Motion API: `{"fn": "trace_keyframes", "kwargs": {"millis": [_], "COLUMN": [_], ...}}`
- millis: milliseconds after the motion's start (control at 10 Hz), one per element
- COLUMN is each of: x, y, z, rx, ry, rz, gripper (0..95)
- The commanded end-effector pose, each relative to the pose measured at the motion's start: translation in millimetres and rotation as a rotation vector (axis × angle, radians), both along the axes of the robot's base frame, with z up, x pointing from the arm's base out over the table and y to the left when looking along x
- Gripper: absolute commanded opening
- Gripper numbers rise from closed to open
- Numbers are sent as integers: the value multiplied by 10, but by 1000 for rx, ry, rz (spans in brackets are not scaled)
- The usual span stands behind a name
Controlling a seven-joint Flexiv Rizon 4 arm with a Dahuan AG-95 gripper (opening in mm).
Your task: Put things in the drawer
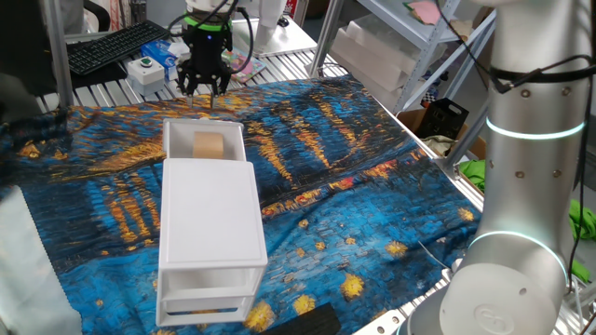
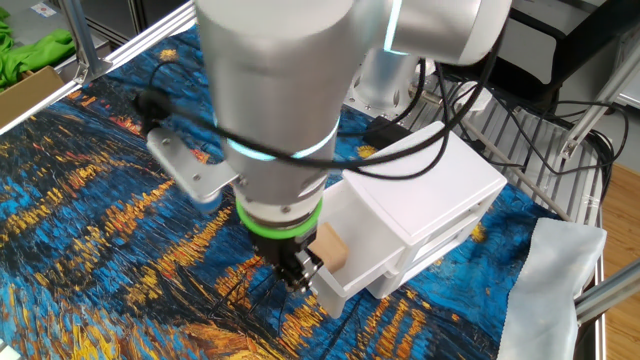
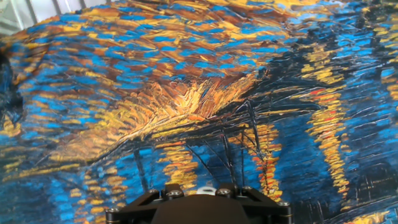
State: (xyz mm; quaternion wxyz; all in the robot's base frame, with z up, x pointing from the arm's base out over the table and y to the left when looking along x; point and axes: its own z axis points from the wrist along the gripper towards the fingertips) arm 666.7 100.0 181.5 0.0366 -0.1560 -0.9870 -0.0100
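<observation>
A small tan wooden cube (image 1: 208, 145) (image 2: 331, 248) lies in the drawer (image 1: 177, 140) (image 2: 360, 235), the top tray pulled out of the white cabinet (image 1: 209, 209) (image 2: 430, 185). My gripper (image 1: 203, 89) (image 2: 296, 272) hangs by the drawer's pulled-out end, apart from the cube. Its dark fingers stand a little apart, open, with nothing between them. The hand view shows only the gripper's black base (image 3: 199, 208), the painted cloth and a corner of the slatted metal table; fingers, cube and drawer are out of that view.
A blue and orange painted cloth (image 1: 354, 186) covers the table. A black keyboard (image 1: 112, 45) and a white button box (image 1: 149, 70) lie at the back. Metal shelving (image 1: 391, 46) stands at the side, and a white cloth (image 2: 560, 265) hangs beside the cabinet.
</observation>
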Motion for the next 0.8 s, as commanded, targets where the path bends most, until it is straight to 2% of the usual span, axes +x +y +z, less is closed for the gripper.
{"fn": "trace_keyframes", "kwargs": {"millis": [100, 800], "x": [9, -81], "y": [-11, -55], "z": [-37, -194], "rx": [-1, -12], "ry": [-1, -3], "rz": [-3, -22], "gripper": [380, 380]}}
